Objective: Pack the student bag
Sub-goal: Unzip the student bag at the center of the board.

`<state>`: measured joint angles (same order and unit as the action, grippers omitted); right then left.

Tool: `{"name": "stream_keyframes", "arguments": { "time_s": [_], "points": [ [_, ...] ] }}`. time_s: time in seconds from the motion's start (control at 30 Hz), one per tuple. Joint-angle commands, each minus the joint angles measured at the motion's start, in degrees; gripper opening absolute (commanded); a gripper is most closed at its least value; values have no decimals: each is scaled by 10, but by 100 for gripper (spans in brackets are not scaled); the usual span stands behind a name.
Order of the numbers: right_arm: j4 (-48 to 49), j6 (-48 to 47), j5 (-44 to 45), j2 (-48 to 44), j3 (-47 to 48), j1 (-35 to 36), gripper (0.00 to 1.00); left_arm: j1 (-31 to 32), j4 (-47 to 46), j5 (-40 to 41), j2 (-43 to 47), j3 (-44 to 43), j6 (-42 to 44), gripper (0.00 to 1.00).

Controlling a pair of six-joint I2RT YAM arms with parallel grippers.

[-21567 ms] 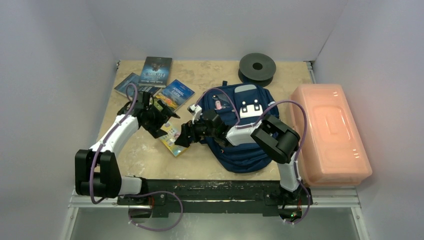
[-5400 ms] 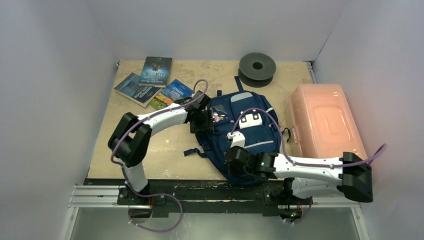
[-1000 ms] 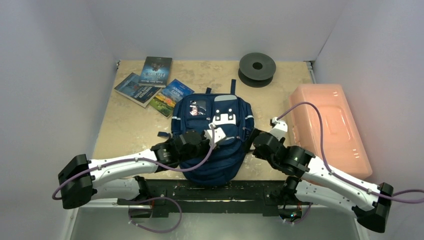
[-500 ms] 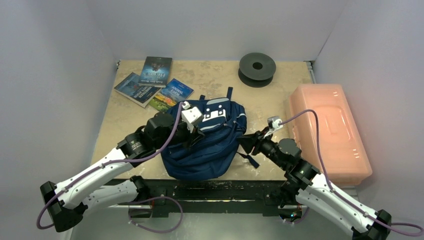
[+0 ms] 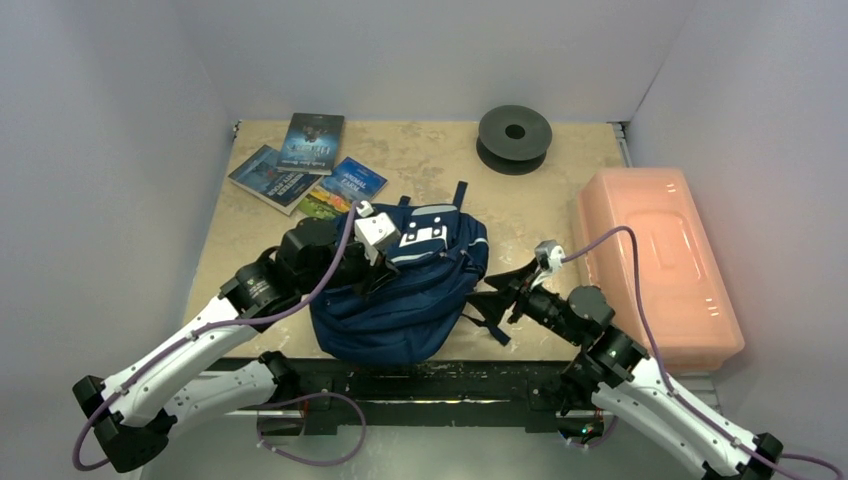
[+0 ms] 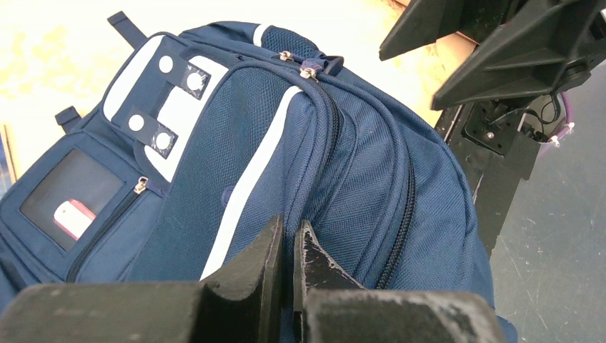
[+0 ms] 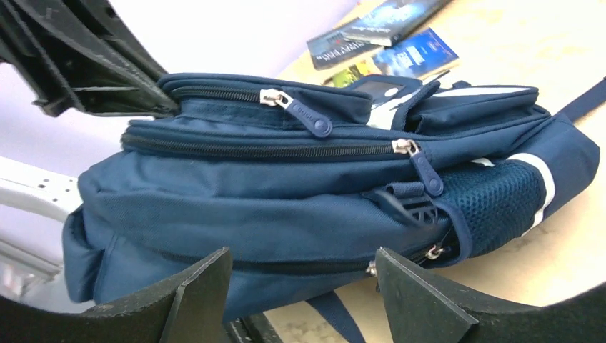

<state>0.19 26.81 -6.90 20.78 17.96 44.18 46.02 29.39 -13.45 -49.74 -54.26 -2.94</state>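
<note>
The student bag (image 5: 405, 300), navy with white trim, lies tilted with its left side raised and its bottom at the table's near edge. My left gripper (image 6: 289, 230) is shut on a fold of fabric beside the bag's (image 6: 236, 143) zipper; in the top view it sits at the bag's upper left (image 5: 370, 268). My right gripper (image 7: 304, 261) stands open just right of the bag (image 7: 300, 186), facing its side zippers with nothing between the fingers. In the top view that gripper (image 5: 493, 292) is next to a loose dark strap.
Three books (image 5: 315, 140) lie at the back left of the table. A black spool (image 5: 514, 135) sits at the back centre. A pink translucent box (image 5: 655, 265) fills the right side. The black rail (image 5: 430, 375) runs along the near edge.
The left gripper has lifted and dragged the bag's side leftward, tilting the bag. The right gripper has drawn back to the bag's right side and stands open there.
</note>
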Motion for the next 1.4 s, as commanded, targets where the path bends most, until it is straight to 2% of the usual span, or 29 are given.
{"name": "stream_keyframes", "arguments": {
  "time_s": [0.0, 0.13, 0.37, 0.5, 0.63, 0.73, 0.83, 1.1, 1.2, 1.37],
  "points": [
    [-22, 53, -32, -63, -27, 0, 79, -13, -50, -6, 31, -75, 13, 0],
    [-8, 66, -51, -78, -43, 0, 79, -18, -40, -17, 35, -92, 19, 0],
    [28, 46, -54, -31, -40, 0, 82, -21, -30, -31, 54, -101, 40, 0],
    [25, 0, -11, 28, -14, 0, 78, -22, -31, -42, 69, -91, 58, 0],
    [20, -15, 36, 136, 18, 0, 82, -22, -39, -48, 84, -78, 62, 0],
    [30, -87, -11, 202, 47, 0, 83, -23, -36, -49, 90, -75, 65, 0],
    [72, -149, -78, 219, 46, 0, 83, -24, -33, -54, 90, -74, 67, 0],
    [100, -194, -109, 180, 27, 0, 64, -26, -27, -53, 97, -69, 72, 0],
    [109, -198, -126, 162, 20, 0, 40, -27, -29, -55, 96, -67, 70, 0],
    [103, -188, -134, 175, 28, 0, 7, -28, -30, -57, 93, -63, 69, 0]
  ]
}}
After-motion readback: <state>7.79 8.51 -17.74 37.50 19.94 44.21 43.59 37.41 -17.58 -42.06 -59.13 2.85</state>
